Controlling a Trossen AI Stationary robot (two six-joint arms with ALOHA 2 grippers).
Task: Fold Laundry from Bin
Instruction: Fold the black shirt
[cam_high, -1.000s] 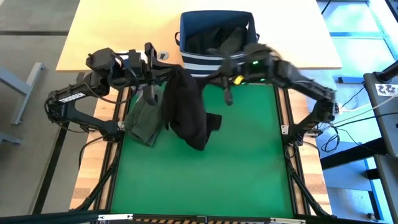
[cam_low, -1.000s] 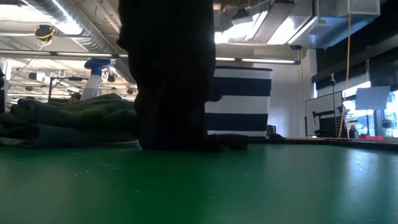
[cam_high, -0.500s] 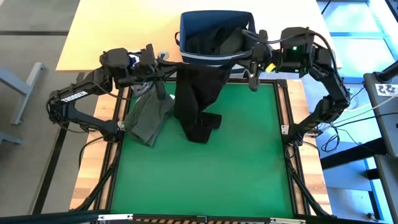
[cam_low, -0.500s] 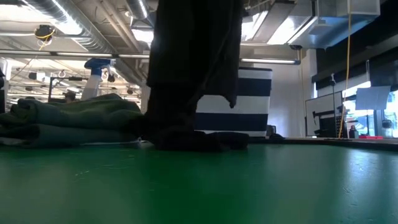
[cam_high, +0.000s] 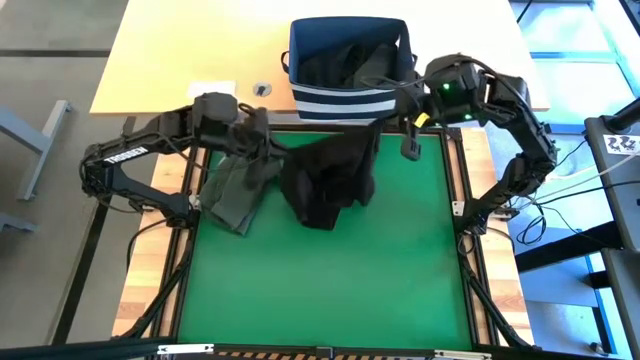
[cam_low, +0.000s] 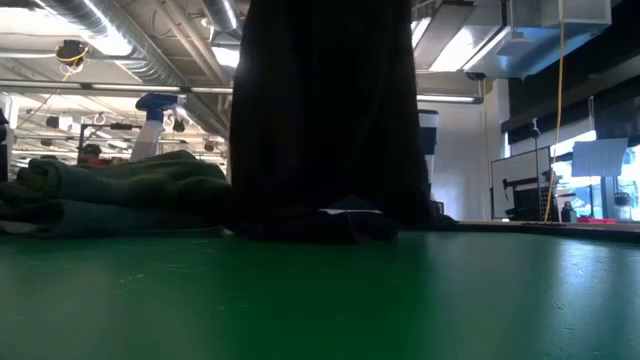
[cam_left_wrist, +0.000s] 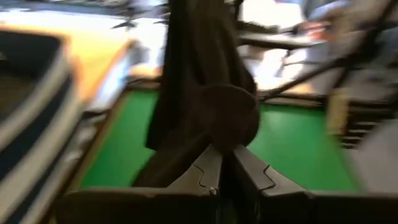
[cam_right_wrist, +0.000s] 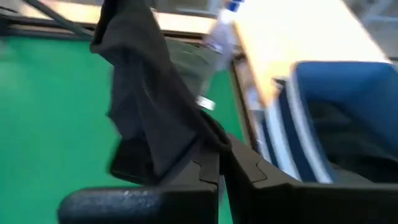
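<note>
From my seat, nearest on the green mat (cam_high: 330, 280) lies the trailing bottom of the black garment (cam_high: 330, 180), bunched where it touches down. It reads as light, limp cloth with no stiffness, so it sags wherever it isn't held; I'd judge the top edge corners the right places to pinch. That's where I have it: the left tool (cam_high: 262, 140) is clamped on one upper corner, the right tool (cam_high: 408, 140) clamped on the other, and the cloth hangs spread between them. Just beside it on the left rests the dark olive garment (cam_high: 235, 190), folded flat. Farther back on the counter (cam_high: 180, 60) stands the striped navy bin (cam_high: 345, 95), more dark laundry inside.
</note>
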